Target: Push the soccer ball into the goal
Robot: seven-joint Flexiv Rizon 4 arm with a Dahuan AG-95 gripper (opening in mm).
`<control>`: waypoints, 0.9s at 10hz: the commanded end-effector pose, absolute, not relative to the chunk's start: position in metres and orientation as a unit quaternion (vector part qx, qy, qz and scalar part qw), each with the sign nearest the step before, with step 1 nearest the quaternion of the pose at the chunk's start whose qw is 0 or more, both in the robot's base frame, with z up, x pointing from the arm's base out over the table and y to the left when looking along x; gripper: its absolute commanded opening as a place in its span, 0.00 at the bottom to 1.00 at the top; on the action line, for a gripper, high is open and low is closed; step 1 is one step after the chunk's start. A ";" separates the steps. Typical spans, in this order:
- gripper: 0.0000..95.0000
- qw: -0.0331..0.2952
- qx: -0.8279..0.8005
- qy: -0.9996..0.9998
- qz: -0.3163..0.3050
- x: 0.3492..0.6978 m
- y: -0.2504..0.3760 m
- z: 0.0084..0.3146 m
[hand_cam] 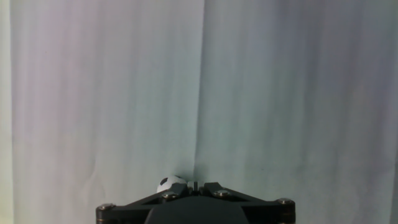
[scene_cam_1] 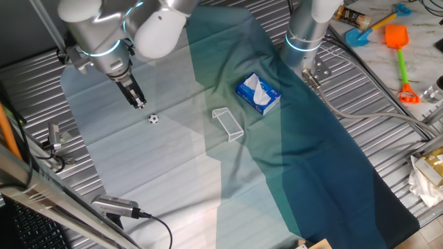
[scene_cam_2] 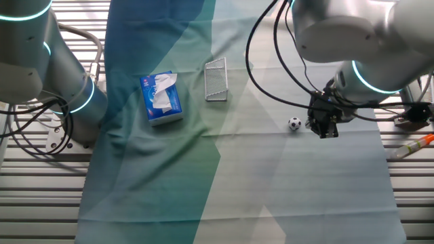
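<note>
I see my gripper (scene_cam_1: 139, 104), fingers pressed together and holding nothing, at upper left, just beside the ball (scene_cam_1: 153, 119); the goal (scene_cam_1: 228, 124) sits mid-frame, well apart.

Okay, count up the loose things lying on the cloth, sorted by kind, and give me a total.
Soccer ball: 1
Clear plastic goal: 1
Blue-and-white tissue box: 1
Total: 3

The gripper beside the ball is not counted.
</note>
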State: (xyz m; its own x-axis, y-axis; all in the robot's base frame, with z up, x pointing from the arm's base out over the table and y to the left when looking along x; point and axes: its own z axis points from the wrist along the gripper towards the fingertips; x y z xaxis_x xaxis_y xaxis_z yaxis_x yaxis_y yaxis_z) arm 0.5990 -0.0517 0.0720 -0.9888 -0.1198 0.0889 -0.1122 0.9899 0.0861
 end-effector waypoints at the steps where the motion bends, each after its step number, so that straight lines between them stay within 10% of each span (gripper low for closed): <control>1: 0.00 0.056 0.059 -0.996 -0.040 0.601 -0.051 0.071; 9: 0.00 0.071 0.062 -0.994 -0.047 0.604 -0.060 0.058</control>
State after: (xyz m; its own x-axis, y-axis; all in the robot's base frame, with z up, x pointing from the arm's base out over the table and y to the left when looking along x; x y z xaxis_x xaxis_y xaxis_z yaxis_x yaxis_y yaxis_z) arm 0.6043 -0.0622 0.0555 -0.9818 -0.1321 0.1365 -0.1183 0.9874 0.1047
